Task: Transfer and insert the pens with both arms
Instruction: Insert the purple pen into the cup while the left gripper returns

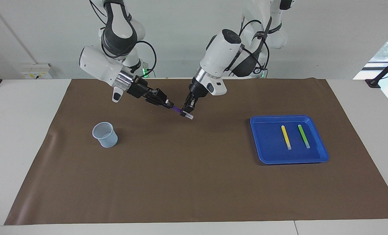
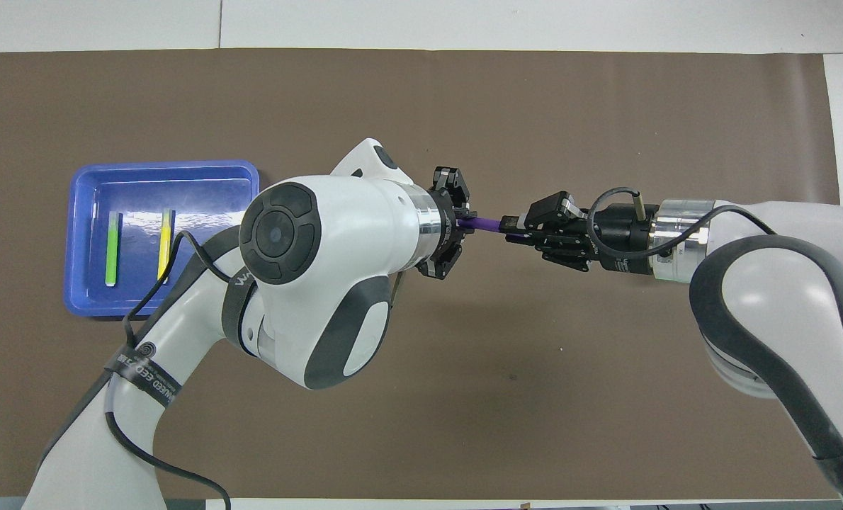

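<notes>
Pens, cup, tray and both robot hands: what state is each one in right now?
Purple pen: in mid-air, gripped at both ends.
Left gripper: shut on purple pen.
Right gripper: shut on purple pen.
Yellow pen: lying in tray.
Green pen: lying in tray.
Blue tray: flat on mat.
Cup: upright, empty.

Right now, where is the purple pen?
The purple pen is up in the air over the middle of the brown mat, held between the left end effector and the right end effector, both shut on it.
</notes>
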You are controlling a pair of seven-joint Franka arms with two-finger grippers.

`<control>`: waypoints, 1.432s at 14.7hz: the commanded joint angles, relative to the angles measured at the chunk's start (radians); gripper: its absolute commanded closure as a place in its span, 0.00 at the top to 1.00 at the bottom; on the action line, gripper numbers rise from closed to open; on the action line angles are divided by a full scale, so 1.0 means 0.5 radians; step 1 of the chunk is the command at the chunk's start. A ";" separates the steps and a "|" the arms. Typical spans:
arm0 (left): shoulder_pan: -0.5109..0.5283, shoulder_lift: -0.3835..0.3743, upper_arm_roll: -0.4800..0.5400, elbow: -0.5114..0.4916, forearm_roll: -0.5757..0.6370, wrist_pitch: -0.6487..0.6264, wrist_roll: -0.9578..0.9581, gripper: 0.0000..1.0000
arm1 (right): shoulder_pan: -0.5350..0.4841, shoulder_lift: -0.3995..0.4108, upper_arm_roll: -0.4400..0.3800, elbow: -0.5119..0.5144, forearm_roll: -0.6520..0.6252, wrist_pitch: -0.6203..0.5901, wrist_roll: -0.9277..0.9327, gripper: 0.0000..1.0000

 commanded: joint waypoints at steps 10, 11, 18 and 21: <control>0.101 -0.022 0.038 -0.007 0.239 -0.338 0.910 1.00 | -0.212 0.057 -0.003 0.225 -0.525 -0.376 -0.257 0.00; 0.138 -0.032 0.038 -0.010 0.242 -0.400 1.075 1.00 | -0.276 0.097 -0.003 0.353 -0.743 -0.502 -0.313 0.00; 0.485 -0.145 0.038 -0.286 0.408 -0.477 2.385 1.00 | -0.501 0.398 -0.003 1.165 -2.026 -1.059 -1.122 0.00; 0.705 -0.216 0.041 -0.488 0.411 -0.440 2.956 1.00 | -0.486 0.334 -0.003 0.960 -2.328 -0.914 -1.233 0.00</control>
